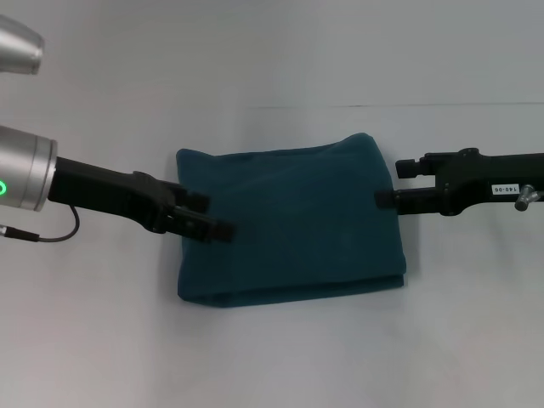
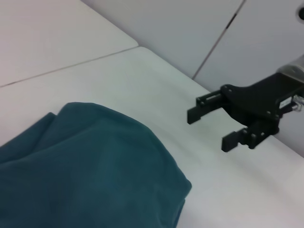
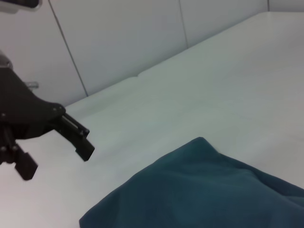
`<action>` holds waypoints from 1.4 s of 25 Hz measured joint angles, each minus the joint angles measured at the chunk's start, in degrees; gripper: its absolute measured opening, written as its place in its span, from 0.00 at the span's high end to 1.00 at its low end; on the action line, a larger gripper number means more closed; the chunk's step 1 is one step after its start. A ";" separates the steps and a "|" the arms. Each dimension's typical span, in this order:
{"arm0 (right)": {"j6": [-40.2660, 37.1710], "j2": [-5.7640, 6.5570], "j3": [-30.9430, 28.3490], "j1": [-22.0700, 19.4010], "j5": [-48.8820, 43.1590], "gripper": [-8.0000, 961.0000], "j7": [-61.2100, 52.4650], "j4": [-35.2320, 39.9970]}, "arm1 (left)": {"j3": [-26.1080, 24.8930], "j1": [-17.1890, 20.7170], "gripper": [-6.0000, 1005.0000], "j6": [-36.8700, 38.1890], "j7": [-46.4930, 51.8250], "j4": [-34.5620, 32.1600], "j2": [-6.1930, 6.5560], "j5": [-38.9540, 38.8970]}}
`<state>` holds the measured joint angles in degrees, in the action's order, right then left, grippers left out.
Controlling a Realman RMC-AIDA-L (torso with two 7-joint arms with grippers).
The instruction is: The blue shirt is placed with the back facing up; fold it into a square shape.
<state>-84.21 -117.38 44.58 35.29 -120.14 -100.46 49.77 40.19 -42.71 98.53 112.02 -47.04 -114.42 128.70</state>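
The blue shirt [image 1: 293,221] lay folded into a rough rectangle in the middle of the white table [image 1: 127,340], its long axis running left to right, the layered edges along the near side. The left gripper [image 1: 217,219] hung over the shirt's left edge with its fingers spread and holding nothing. The right gripper [image 1: 387,189] hovered just beside the shirt's right edge, fingers likewise apart and empty.
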 joint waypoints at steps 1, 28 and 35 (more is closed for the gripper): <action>0.13 -0.03 -0.03 0.00 0.08 0.18 0.00 0.01 | 0.15 0.00 0.08 0.10 -0.09 -0.22 -0.23 0.01; 0.12 0.05 -0.10 0.12 0.12 0.18 -0.05 0.07 | 1.25 0.04 0.08 0.88 0.13 -2.27 -1.03 0.05; -0.18 0.05 0.07 0.05 0.08 0.18 -0.06 0.07 | 1.20 0.17 0.09 0.78 -0.10 -2.26 -1.03 -0.04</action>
<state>-84.39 -117.33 44.65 35.34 -120.06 -100.51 49.83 41.39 -42.54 99.31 111.92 -49.31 -115.46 128.66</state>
